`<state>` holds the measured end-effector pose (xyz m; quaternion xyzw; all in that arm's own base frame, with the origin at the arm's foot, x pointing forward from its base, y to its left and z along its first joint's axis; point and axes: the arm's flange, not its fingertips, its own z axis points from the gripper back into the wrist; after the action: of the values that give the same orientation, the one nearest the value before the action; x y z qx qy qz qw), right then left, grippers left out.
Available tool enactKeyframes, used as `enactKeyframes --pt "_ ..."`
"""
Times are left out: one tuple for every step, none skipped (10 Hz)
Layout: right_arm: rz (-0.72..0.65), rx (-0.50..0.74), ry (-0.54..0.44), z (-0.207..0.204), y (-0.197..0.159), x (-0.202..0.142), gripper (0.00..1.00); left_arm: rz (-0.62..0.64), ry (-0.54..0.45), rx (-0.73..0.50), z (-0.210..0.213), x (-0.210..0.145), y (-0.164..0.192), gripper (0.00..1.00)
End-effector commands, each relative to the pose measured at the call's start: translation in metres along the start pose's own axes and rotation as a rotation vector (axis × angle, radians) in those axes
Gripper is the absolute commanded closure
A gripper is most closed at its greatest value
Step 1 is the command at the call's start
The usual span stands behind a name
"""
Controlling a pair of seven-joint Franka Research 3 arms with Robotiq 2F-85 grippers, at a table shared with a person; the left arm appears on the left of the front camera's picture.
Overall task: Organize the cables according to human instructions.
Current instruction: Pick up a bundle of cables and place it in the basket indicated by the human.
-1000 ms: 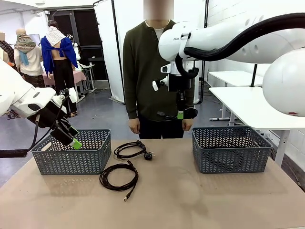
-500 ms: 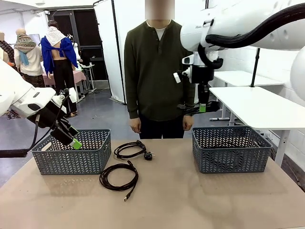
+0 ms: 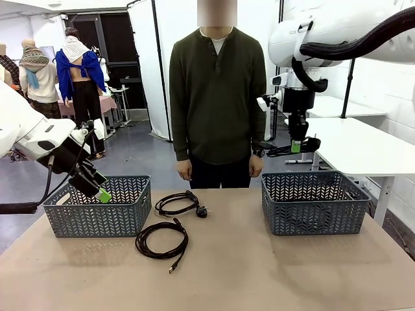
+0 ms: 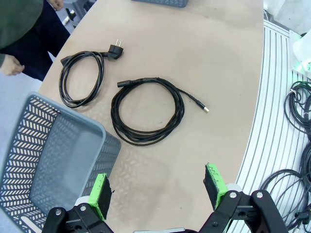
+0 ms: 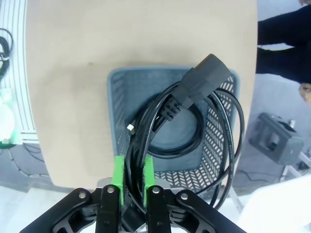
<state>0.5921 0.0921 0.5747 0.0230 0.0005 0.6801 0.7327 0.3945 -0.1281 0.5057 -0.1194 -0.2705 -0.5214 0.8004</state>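
My right gripper point(image 3: 297, 146) hangs high over the right grey basket point(image 3: 314, 206), shut on a black cable point(image 3: 285, 150). Looking down in the right wrist view, the green pads of that gripper point(image 5: 132, 177) pinch several strands of the cable point(image 5: 199, 86), whose thick plug dangles over the basket point(image 5: 113, 112). Two more coiled cables lie on the table: one point(image 3: 176, 203) with a plug near the person point(image 3: 217, 97), one point(image 3: 162, 240) nearer me. My left gripper point(image 3: 100, 192) stands open by the left basket point(image 3: 97, 217). Its wrist view shows both coils ahead of the gripper point(image 4: 156, 189).
The person stands at the far edge with both hands down. The two baskets flank the table's middle. A white table point(image 3: 350, 139) stands behind the right basket. Loose cables point(image 4: 296, 102) lie off the table's edge in the left wrist view.
My right arm has swung to the right with the cable, from in front of the person to above the right basket. The left arm and the table's cables have not moved.
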Motion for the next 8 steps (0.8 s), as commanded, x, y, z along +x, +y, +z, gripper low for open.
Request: enactKeyframes --pt "0.060 -0.028 -0.020 -0.012 0.006 -0.018 1.00 -0.012 -0.017 -0.016 0.000 -0.002 0.004 0.00" --pt "0.074 -0.034 -0.005 -0.017 0.004 -0.026 1.00 -0.012 -0.017 -0.016 0.000 -0.002 0.004 0.00" --pt "0.098 -0.024 -0.003 -0.023 0.003 -0.032 1.00 -0.012 -0.017 -0.016 0.000 -0.002 0.004 0.00" --pt "0.102 -0.014 -0.005 -0.029 0.004 -0.037 1.00 -0.012 -0.017 -0.016 0.000 -0.002 0.004 0.00" --pt "0.128 -0.024 -0.007 -0.034 0.006 -0.040 1.00 -0.012 -0.017 -0.016 0.000 -0.002 0.004 0.00" --pt "0.151 -0.039 -0.014 -0.037 0.006 -0.043 1.00 -0.012 -0.017 -0.016 0.000 -0.002 0.004 0.00" --pt "0.169 -0.051 -0.016 -0.040 0.006 -0.044 1.00 -0.012 -0.017 -0.016 0.000 -0.002 0.004 0.00" --pt "0.174 -0.061 -0.019 -0.044 0.003 -0.044 1.00 -0.012 -0.017 -0.016 0.000 -0.002 0.004 0.00"
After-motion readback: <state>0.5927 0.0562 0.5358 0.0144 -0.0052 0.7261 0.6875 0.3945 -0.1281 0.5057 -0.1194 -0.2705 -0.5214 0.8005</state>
